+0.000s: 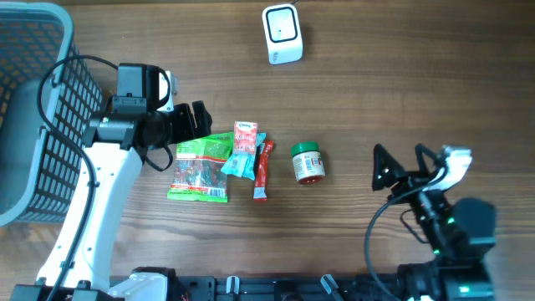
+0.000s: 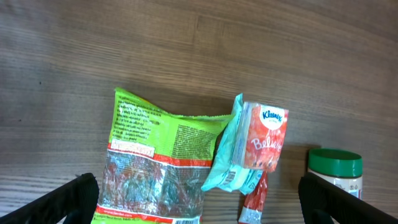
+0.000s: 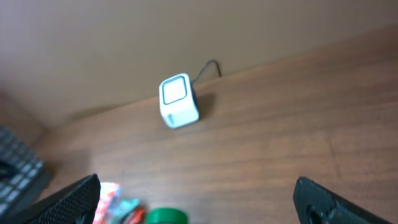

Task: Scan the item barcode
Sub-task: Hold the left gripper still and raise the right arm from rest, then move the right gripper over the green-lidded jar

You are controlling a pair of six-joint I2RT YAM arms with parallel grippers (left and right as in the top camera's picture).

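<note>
Well, my left claw (image 1: 201, 121) is spread wide and grips nothing. It hangs just beside the far edge of the green snack bag (image 2: 155, 162), which lies flat on the desk (image 1: 401, 75). A tissue pack (image 2: 264, 137) sits just beside the bag, a red sachet (image 1: 262, 171) is next to that, and a green-lidded jar (image 1: 308, 162) is near. My right claw (image 1: 403, 165) is likewise spread and empty, right of the jar and well apart from the white scanner (image 1: 282, 33).
</note>
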